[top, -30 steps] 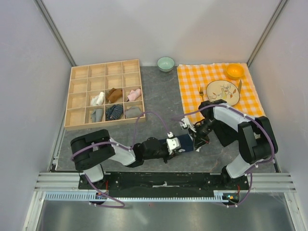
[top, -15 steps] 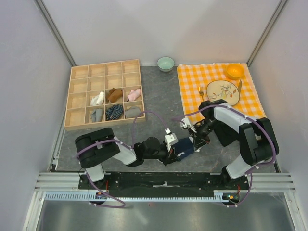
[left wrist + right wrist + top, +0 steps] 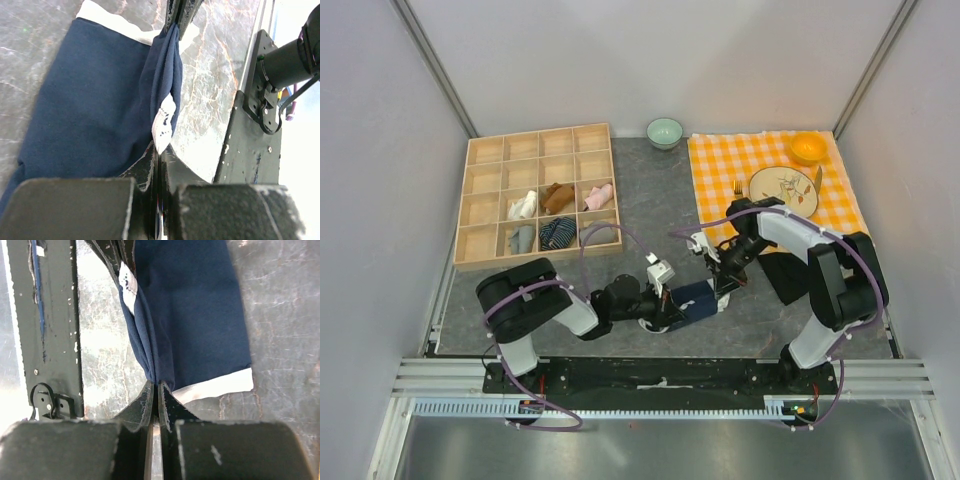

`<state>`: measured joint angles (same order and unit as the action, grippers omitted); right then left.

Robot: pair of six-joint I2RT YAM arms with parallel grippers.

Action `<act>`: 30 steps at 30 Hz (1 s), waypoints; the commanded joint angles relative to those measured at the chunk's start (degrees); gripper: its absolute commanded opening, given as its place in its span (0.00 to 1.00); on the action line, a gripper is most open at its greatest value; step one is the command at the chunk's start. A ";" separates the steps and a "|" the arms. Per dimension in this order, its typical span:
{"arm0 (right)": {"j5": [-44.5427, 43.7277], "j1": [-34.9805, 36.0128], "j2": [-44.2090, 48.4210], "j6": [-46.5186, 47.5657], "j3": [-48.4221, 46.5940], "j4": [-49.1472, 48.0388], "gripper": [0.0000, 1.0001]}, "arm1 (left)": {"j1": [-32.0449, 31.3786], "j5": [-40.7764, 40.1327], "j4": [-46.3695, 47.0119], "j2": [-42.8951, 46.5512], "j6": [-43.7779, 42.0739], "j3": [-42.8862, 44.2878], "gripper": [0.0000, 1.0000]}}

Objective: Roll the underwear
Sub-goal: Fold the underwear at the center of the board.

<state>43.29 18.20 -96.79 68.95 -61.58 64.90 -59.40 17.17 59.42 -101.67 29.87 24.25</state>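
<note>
Rumpled navy underwear (image 3: 695,298), white trim

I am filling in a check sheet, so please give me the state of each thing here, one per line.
underwear: folded, not yet rolled, one fold pinched at both ends
left pincer: shut on the underwear
right pincer: shut on the underwear
wooden tray: six cells hold rolled garments
green bowl: upright
orange bowl: upright on the checkered cloth
</note>
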 commanded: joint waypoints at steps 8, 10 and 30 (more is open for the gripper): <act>-0.31 0.70 -3.83 -7.77 -5.21 -7.60 0.11 | 4.55 2.43 0.09 -1.25 4.50 0.18 0.02; -0.40 0.88 -4.54 -9.00 -6.18 -8.65 0.14 | 5.25 2.17 -0.44 -1.34 4.76 0.36 0.02; 3.64 2.10 2.40 -13.94 -7.33 -12.53 0.30 | 10.62 0.15 1.22 -5.03 10.38 -0.61 0.02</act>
<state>42.83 19.20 -97.14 53.78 -68.84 51.57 -49.87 18.61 59.94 -105.41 37.26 24.25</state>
